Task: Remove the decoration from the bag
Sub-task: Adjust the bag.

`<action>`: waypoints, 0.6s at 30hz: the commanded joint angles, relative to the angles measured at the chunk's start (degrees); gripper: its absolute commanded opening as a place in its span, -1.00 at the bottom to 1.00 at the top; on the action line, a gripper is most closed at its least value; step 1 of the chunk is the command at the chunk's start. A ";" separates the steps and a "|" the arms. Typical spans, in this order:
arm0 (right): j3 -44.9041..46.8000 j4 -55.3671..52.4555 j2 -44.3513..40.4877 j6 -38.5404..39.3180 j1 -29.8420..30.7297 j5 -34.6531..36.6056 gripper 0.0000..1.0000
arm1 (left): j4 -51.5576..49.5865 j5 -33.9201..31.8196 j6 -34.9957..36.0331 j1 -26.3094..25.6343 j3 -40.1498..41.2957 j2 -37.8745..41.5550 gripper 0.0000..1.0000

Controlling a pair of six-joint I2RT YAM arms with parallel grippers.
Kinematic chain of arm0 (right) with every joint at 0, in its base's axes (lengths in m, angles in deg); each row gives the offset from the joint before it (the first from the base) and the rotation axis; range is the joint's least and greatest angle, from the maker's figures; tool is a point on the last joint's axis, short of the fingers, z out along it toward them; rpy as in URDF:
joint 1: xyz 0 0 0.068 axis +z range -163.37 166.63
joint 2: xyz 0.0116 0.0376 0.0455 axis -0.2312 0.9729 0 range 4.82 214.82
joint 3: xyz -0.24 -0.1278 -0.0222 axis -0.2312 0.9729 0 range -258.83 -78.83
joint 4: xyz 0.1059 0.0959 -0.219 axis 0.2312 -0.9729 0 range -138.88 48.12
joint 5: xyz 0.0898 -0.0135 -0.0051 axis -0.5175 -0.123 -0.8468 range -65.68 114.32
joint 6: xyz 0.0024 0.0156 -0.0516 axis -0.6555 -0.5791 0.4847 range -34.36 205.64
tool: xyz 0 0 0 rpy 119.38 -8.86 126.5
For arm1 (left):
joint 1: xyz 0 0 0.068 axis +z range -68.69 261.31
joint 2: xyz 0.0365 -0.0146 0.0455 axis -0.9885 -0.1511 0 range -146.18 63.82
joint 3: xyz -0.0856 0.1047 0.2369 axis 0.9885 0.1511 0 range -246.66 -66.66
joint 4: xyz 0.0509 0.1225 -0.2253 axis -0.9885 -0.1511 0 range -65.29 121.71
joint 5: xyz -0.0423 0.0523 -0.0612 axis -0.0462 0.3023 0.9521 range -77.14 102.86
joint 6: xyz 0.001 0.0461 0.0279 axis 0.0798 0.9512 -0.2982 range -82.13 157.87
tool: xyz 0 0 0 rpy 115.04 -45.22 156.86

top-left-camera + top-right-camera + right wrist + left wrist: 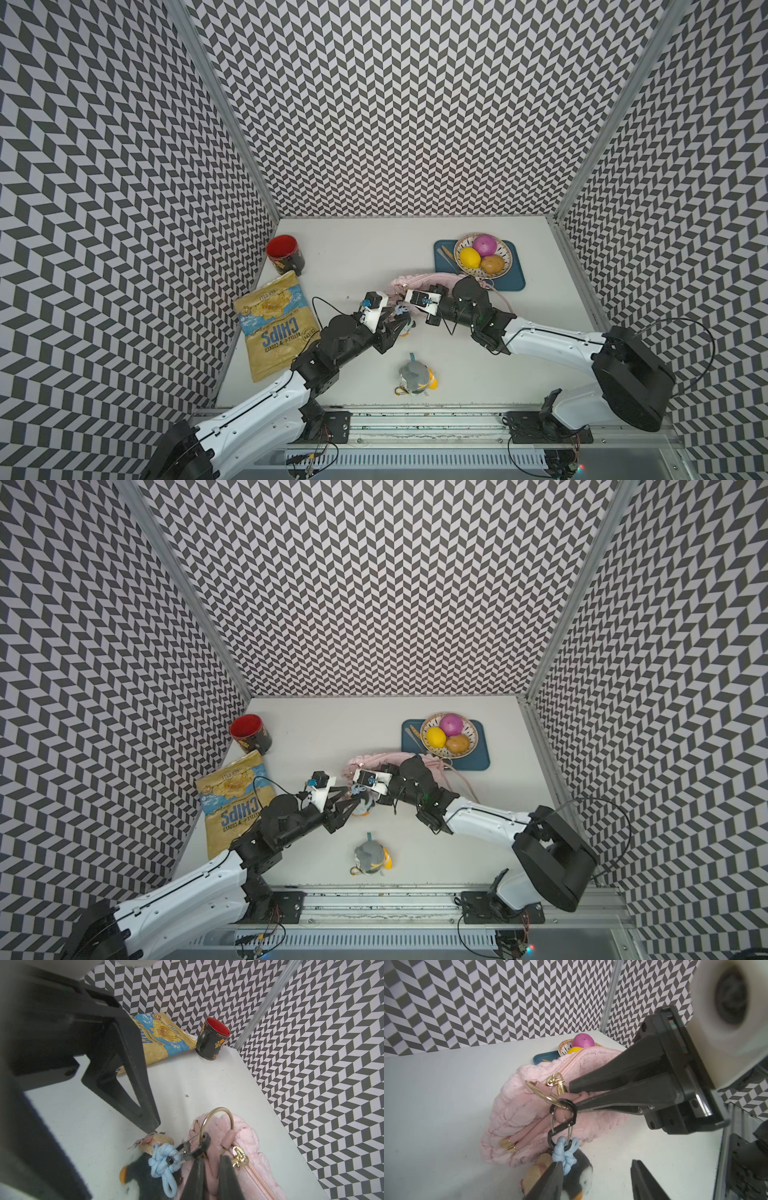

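Only wrist views — carabiner [573, 1112] links penguin charm [579, 1176] to bag [512, 1113].

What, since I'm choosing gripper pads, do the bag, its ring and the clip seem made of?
The bag: soft pale-pink plush fabric, matt, with puffy quilted ribs.
The ring: likely metal, polished gold finish, bright glints.
The clip: probably metal, matt black coating, with a bare silvery wire gate.
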 commanded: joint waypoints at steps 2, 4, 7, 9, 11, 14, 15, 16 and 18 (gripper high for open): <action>1.62 6.13 -2.49 -2.92 -0.81 -2.28 -1.00 | 20.99 -6.73 5.13 -0.87 6.53 -0.01 0.05; 1.67 5.88 -2.28 -2.97 -0.98 -2.73 -1.00 | 24.86 -6.93 7.50 -0.87 7.44 -1.28 0.04; 1.99 6.07 -2.36 -3.35 -1.52 -3.60 -1.00 | 27.02 -6.84 10.69 -0.58 7.41 -4.58 0.02; 1.97 6.11 -2.32 -3.71 -1.76 -4.18 -1.00 | 30.47 -4.46 12.50 -0.35 8.06 -6.49 0.00; 2.00 5.80 -2.34 -3.74 -1.87 -4.19 -1.00 | 32.84 -3.14 14.18 -0.30 8.27 -8.12 -0.01; 2.48 6.24 -2.55 -4.42 -1.92 -4.31 -1.00 | 35.09 -2.23 14.81 0.89 8.34 -10.56 -0.05; 2.54 6.58 -2.56 -4.64 -1.94 -4.37 -1.00 | 36.17 -1.10 14.09 1.53 8.26 -11.46 -0.09; 2.61 6.76 -2.49 -4.80 -1.93 -4.45 -1.00 | 37.09 -0.06 13.21 1.92 8.22 -12.39 -0.12; 2.52 6.78 -2.26 -4.82 -1.93 -4.54 -1.00 | 38.89 0.37 12.11 2.04 8.04 -14.04 -0.13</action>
